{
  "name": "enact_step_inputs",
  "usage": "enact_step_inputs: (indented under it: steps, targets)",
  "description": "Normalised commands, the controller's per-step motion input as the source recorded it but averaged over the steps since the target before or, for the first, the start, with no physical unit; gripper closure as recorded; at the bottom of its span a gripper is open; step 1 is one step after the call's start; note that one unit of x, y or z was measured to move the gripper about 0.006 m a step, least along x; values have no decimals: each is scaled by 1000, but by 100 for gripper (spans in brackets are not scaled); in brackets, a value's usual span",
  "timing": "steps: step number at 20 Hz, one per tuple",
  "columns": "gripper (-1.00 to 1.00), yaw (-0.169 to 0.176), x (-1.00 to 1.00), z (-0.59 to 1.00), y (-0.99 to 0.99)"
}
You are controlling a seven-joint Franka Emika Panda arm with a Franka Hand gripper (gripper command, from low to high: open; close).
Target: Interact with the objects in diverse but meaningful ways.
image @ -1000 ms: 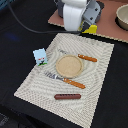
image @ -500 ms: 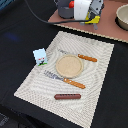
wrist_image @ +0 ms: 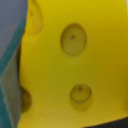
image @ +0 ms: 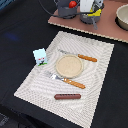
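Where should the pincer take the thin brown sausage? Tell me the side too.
Grip the thin brown sausage at its middle, coming straight down from above. It lies flat on the beige woven placemat with free space around it, so close across its narrow width.

**Gripper lost at frame's edge, cheese fills wrist lens**

The gripper [image: 91,11] is cropped by the exterior view's top edge; its jaws cannot be made out. A bowl [image: 122,17] is cut off at the exterior view's right. In the wrist view, the yellow holed cheese wedge [wrist_image: 75,60] overruns the frame, blurred, hiding everything behind.
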Motion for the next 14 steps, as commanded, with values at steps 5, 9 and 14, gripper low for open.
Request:
enact_step_inputs:
  steps: [5, 9, 14]
  targets:
    - [100, 0, 105, 93, 697]
    - [100, 0, 206, 182, 280]
    - [100, 0, 225, 15, 268]
